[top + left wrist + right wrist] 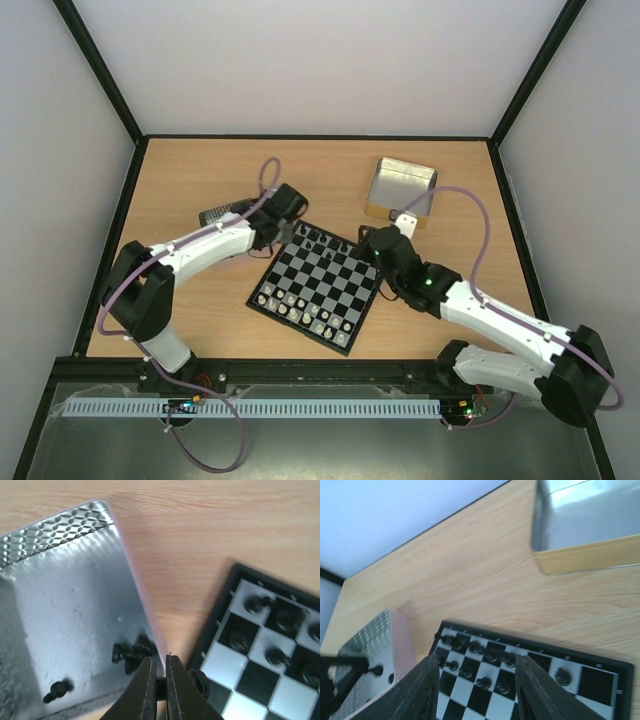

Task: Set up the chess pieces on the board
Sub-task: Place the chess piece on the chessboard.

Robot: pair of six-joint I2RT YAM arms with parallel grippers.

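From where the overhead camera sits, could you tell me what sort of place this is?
Probably a lab robot cell, not a home: a wooden table boxed in by plain white walls and black frame posts, with a chessboard between the left arm and right arm bolted at its near edge.

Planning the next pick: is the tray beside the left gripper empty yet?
No, several black chess pieces lie in the metal tray in the left wrist view.
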